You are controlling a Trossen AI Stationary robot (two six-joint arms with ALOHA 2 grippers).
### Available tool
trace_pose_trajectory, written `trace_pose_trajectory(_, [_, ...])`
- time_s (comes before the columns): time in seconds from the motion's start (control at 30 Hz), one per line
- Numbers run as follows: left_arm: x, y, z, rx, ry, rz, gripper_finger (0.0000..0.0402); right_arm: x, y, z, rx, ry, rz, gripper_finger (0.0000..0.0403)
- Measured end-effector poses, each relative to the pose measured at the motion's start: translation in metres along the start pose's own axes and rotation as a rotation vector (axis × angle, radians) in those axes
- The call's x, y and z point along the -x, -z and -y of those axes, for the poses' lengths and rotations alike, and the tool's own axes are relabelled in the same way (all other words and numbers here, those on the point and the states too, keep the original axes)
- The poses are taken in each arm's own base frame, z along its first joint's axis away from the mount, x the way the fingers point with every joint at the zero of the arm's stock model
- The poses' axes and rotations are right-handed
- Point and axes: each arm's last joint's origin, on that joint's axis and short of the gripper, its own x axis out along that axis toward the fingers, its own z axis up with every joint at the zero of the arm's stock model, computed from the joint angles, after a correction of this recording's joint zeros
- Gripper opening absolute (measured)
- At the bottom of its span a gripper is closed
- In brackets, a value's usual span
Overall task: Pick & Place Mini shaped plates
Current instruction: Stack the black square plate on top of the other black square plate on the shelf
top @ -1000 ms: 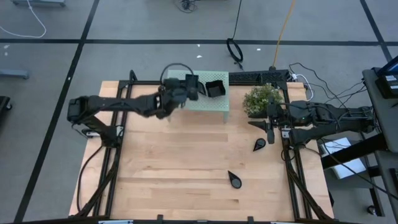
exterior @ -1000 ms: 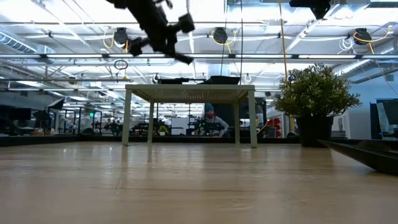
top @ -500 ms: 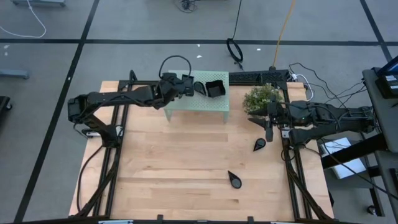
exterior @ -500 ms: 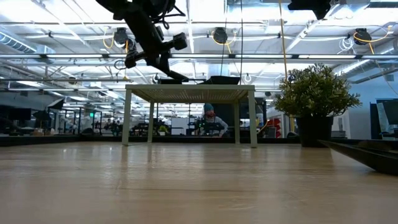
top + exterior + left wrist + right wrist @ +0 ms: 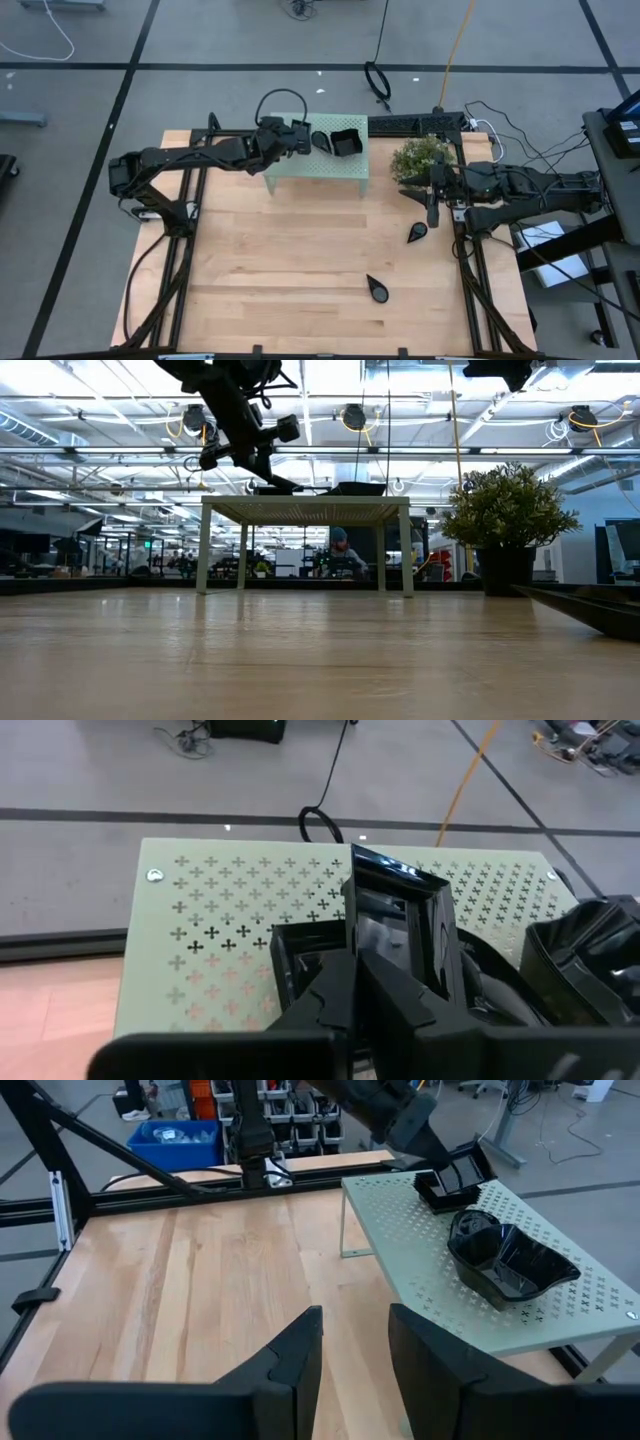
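Observation:
My left gripper [image 5: 303, 137] reaches over the mint-green perforated stand [image 5: 300, 165] and is shut on a small black square plate [image 5: 456, 1173]. Beside it, a larger curved-rim black plate [image 5: 346, 142] rests on the stand's top. Two teardrop plates [image 5: 417, 233] [image 5: 378, 290] lie flat on the wooden table. My right gripper [image 5: 432, 205] hangs open by the table's right edge, next to the plant, with nothing between its fingers. My left gripper pinches the small square plate between its two fingers [image 5: 345, 985], holding it by its rim [image 5: 395, 955]. It comes slanting down from the table's left side. The plate is tipped up on edge, its lower edge [image 5: 440, 1195] at the stand's top; whether it touches I cannot tell.
A bushy green plant [image 5: 420, 158] in a dark pot stands right of the stand, close to my right gripper. Black frame rails [image 5: 190, 215] run along the table's left and right sides. Bare wood lies in front of the stand.
My left gripper has moved a little toward the table's left side and sunk a little over the stand, carrying the small plate down to the stand's top, then held still. My right arm has kept its place.

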Motion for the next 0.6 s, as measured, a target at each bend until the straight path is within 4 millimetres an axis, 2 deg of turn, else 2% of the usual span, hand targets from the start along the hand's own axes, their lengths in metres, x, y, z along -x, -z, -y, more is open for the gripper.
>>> trace_pose_trajectory(0.6, [0.0009, 0.0033, -0.0018, -0.050, -0.018, -0.026, 0.0021, 0.0000, 0.0000, 0.0000, -0.007, 0.000, 0.000, 0.0105])
